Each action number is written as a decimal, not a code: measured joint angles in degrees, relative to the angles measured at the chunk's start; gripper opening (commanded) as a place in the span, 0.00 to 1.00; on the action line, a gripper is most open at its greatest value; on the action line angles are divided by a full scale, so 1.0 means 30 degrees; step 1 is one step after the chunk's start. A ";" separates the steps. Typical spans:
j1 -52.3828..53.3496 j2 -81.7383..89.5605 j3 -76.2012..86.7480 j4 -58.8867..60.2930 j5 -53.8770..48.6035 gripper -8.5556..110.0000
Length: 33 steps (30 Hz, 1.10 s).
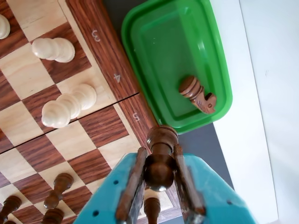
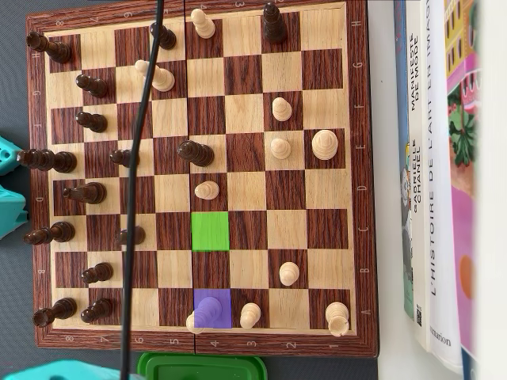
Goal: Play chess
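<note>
Dark wooden chess piece (image 1: 160, 158), pinched between the pressed-in jaws of the teal tool (image 1: 161, 186), hangs over the chessboard's (image 1: 107, 51) numbered border near rank 5. Green tray (image 1: 140, 28), just beside that edge, holds one captured dark piece (image 1: 197, 93). Advice: carry level, clear the rim, release low inside the tray.

The wooden chessboard (image 2: 333, 158) lies flat, dark pieces (image 2: 87, 193) crowding its left edge in the overhead view, light pieces (image 2: 280, 148) scattered rightward; one dark knight (image 1: 198, 94) lies toppled in the green tray (image 1: 140, 46).
</note>
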 measured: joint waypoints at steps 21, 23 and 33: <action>0.0000 -0.5684 -0.3867 -0.0029 -0.0527 0.16; 0.0000 -0.5684 -0.3867 -0.0029 -0.0527 0.16; 0.0000 -0.5684 -0.3867 -0.0029 -0.0527 0.17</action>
